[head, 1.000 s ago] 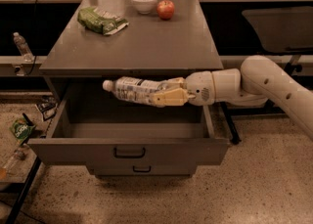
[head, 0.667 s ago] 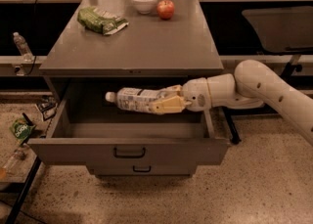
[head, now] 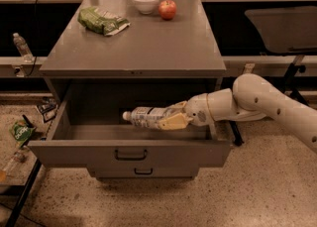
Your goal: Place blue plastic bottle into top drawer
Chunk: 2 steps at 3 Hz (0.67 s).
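The blue plastic bottle (head: 147,117) is clear with a white cap and a pale label. It lies sideways, cap to the left, inside the open top drawer (head: 130,152) just above its floor. My gripper (head: 171,118) is opening at the bottle's right end; my white arm reaches in from the right over the drawer's right side. The drawer is pulled out wide, with a dark pull handle on its front panel.
On the cabinet top (head: 143,42) lie a green chip bag (head: 102,21), a white bowl (head: 145,1) and a red apple (head: 167,9). A shorter lower drawer front (head: 143,172) sits below. A small bottle (head: 21,45) stands at the left. Litter lies on the floor at the left.
My gripper has carried the bottle lower and a little to the right, from just under the cabinet top down into the drawer cavity. The drawer has stayed open.
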Each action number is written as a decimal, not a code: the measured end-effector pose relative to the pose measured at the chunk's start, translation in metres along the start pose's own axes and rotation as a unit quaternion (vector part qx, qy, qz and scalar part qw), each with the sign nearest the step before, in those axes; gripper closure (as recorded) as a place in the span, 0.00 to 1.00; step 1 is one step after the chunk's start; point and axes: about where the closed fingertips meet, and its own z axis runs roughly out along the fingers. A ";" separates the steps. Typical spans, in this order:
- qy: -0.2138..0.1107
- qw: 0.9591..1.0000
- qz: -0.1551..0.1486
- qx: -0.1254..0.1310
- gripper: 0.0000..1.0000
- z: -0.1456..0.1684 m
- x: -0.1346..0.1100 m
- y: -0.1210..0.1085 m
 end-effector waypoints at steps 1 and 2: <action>0.019 1.000 0.000 0.008 0.20 0.003 0.011 -0.008; 0.023 0.999 -0.007 0.023 0.22 -0.004 0.000 -0.013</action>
